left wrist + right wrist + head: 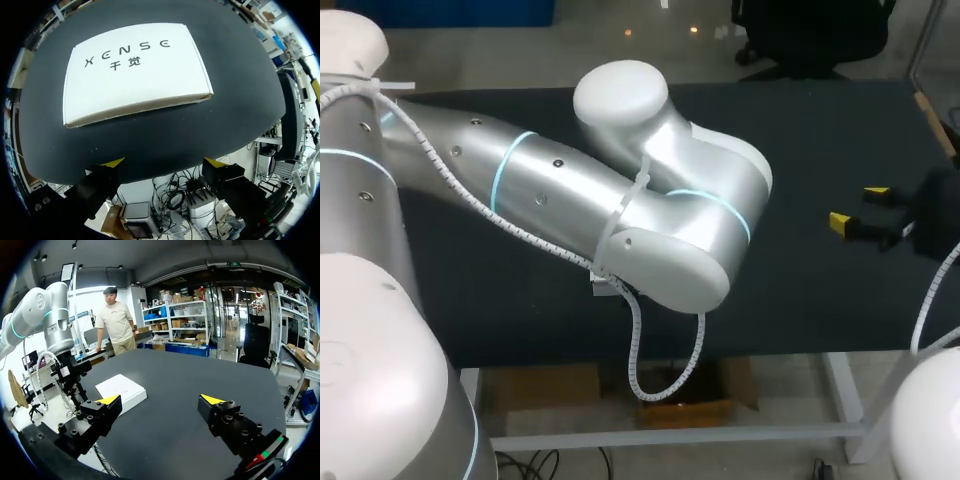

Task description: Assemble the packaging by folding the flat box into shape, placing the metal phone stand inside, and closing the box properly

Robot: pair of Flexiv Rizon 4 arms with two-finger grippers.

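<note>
A white shallow box with dark print on its top lies flat and shut on the black table. My left gripper hovers over the table's near edge with the box just ahead of it, fingers open and empty. In the right wrist view the same box lies ahead of my right gripper and to one side, well apart from it, close by my left arm. My right gripper is open and empty over the right part of the table. My left arm hides the box in the head view. No metal phone stand shows.
The black table is bare wherever it shows around the arms. In the head view its front edge runs under my left arm's elbow. A white cable loop hangs from that arm past the front edge.
</note>
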